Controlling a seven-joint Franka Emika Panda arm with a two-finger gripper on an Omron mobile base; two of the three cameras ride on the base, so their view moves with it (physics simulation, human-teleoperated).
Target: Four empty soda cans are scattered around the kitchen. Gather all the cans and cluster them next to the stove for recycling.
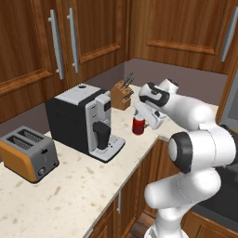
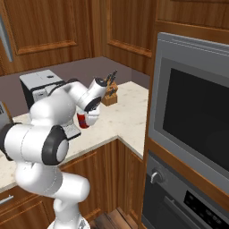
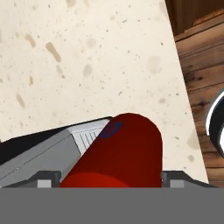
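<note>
Red soda can (image 3: pixel 120 153) between spread fingers of gripper (image 3: pixel 111 177), jaws not clamped; empty, light, thin-walled, slippery; grasp mid-body, gently.

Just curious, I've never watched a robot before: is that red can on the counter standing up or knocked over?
Standing upright: the red can rests on its base on the counter, beside the coffee machine.
</note>
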